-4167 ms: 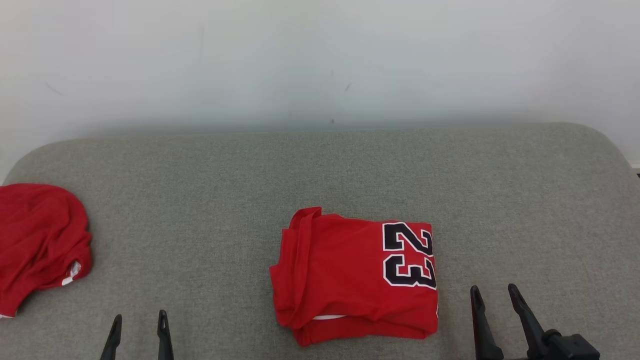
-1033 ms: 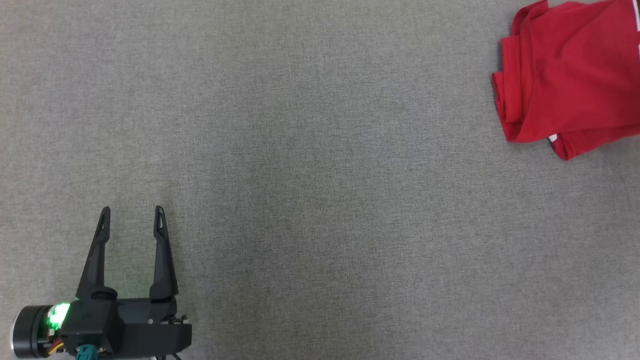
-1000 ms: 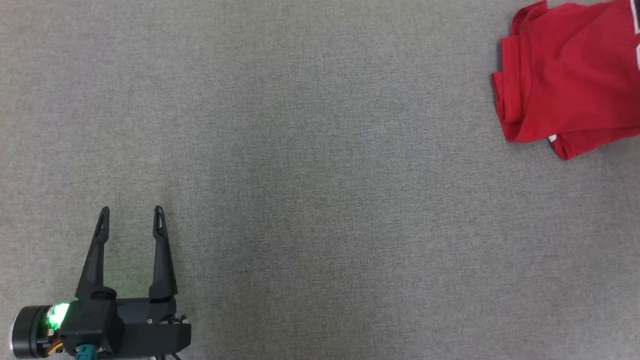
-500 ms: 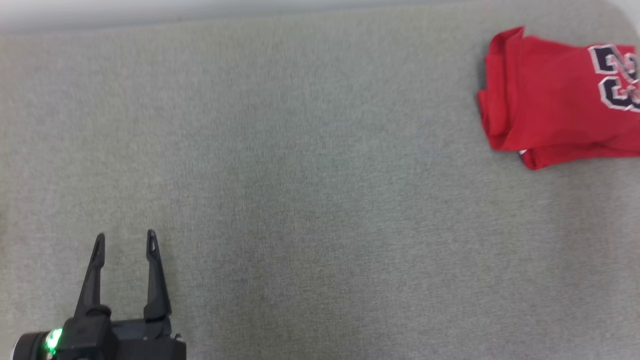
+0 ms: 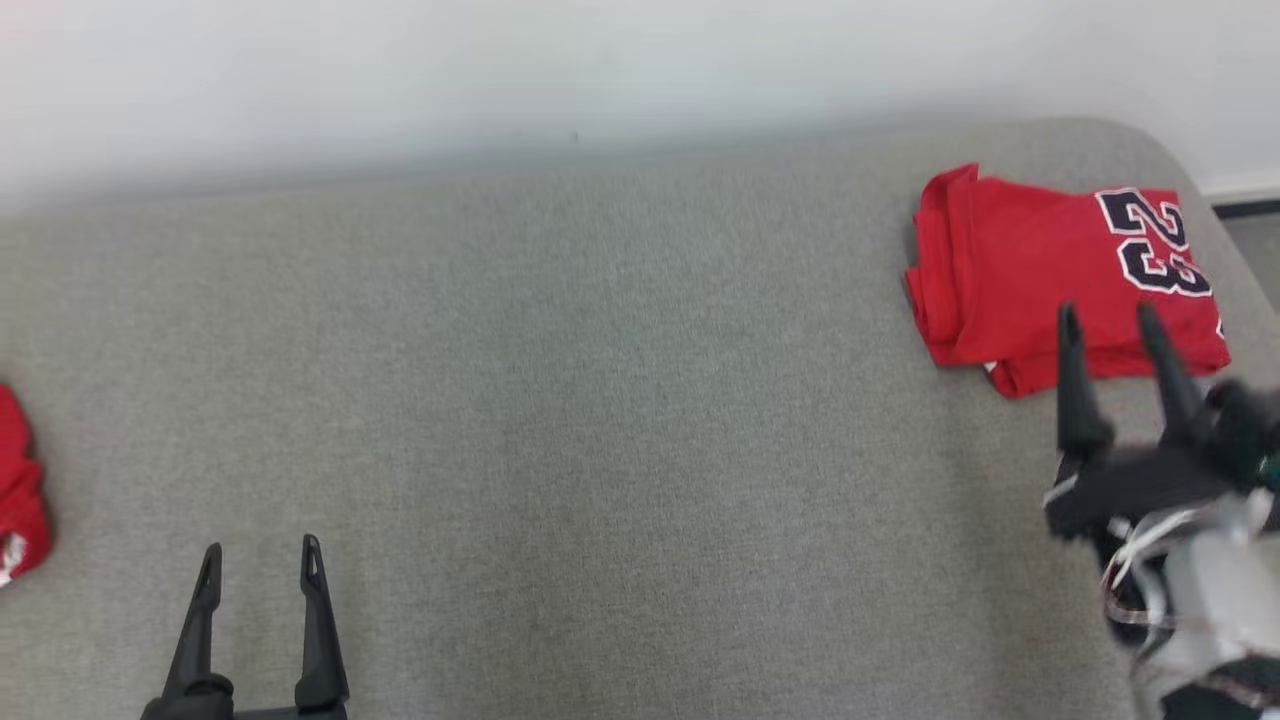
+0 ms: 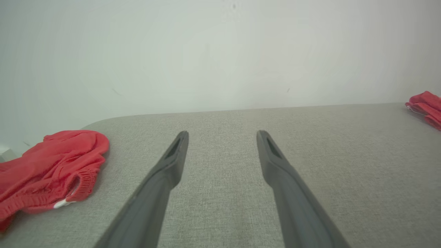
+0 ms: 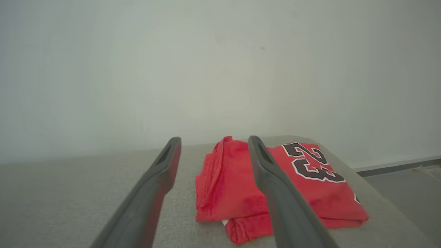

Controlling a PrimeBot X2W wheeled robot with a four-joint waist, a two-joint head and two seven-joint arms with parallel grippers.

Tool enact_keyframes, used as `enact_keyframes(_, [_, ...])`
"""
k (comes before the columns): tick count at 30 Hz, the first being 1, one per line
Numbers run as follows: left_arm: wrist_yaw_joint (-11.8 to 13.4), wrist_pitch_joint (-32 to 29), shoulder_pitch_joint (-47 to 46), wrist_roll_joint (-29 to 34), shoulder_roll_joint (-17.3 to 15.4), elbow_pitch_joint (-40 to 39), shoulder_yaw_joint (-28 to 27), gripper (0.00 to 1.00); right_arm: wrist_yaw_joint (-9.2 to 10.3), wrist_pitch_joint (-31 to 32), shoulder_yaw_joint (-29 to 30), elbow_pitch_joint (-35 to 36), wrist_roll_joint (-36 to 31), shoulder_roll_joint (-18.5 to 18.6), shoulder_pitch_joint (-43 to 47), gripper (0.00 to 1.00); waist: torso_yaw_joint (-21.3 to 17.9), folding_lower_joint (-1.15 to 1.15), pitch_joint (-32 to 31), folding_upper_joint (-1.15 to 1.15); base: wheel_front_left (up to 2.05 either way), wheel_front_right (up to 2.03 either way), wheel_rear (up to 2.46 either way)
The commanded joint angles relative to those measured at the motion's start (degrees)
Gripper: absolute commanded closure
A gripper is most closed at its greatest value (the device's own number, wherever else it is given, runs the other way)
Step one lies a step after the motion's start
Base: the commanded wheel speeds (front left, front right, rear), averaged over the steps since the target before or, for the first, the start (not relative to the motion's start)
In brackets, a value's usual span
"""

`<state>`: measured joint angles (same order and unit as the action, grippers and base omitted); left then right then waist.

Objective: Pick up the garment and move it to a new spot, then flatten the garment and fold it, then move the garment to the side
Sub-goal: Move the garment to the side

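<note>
A: Where is the red shirt (image 5: 1040, 270) now?

B: It lies folded on the far right corner of the grey cushion (image 5: 600, 400), with its 23 toward the right edge. Four seconds ago it lay in the middle, nearer the front. It sits farther right and farther back now, in the same fold.

A: And against half a second ago?

B: The shirt itself lies as it did. The head camera has tilted up, so the white wall (image 5: 600, 70) shows along the far side and a crumpled red cloth (image 5: 15, 480) shows at the left edge.

A: What about the right gripper (image 5: 1107, 315)?

B: It has come into the head view, blurred, on the near side of the shirt. Its fingers are spread wide and hold nothing, and their tips overlap the shirt's near edge in that view. I can't tell whether they touch it.

A: And the left gripper (image 5: 262, 548)?

B: It is low at the near left, spread just as wide and empty, well apart from both the shirt and the cloth.
</note>
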<state>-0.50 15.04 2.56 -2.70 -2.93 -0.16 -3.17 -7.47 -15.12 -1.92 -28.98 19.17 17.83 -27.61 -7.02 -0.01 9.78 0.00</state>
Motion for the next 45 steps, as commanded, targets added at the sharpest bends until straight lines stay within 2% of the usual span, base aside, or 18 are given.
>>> enact_keyframes(1, [0.16, 0.18, 1.20, 0.10, 0.05, 0.06, 0.24, 0.00, -0.02, -0.03, 0.63, 1.76, -0.14, -1.50, 3.29, 0.00, 0.89, 0.01, -2.69, 0.00, 0.00, 0.00, 0.00])
enact_keyframes(8, [0.97, 0.18, 2.67, -0.76, 0.03, -0.27, 1.17, 0.00, -0.02, -0.02, 2.43, 14.29, -2.57, -8.86, 17.05, 0.00, 2.42, 0.01, -4.84, 0.00, 0.00, 0.00, 0.00])
enact_keyframes(17, [1.02, 0.18, 4.63, -0.60, 0.04, 0.83, 1.65, 0.00, -0.02, -0.03, 3.04, 20.88, -6.64, -13.75, 28.23, 0.00, 4.53, 0.01, -7.28, 0.00, 0.00, 0.00, 0.00])
enact_keyframes(22, [1.02, 0.18, 5.55, 0.90, 0.05, 2.05, 2.23, 0.00, -0.02, -0.03, 1.63, 20.80, -8.98, -14.62, 31.32, 0.00, 4.88, 0.01, -8.30, 0.00, 0.00, 0.00, 0.00])
enact_keyframes(27, [0.97, 0.18, 5.80, 2.08, 0.04, 2.86, 2.83, 0.00, -0.02, -0.03, 2.94, 20.28, -10.07, -14.91, 32.34, 0.00, 4.88, 0.01, -8.89, 0.00, 0.00, 0.00, 0.00])
enact_keyframes(45, [1.96, 0.17, 6.74, 0.69, 0.04, 2.87, 3.30, 0.00, -0.02, -0.03, 4.37, 19.42, -9.79, -14.98, 32.41, 0.00, 4.81, 0.01, -9.36, 0.00, 0.00, 0.00, 0.00])
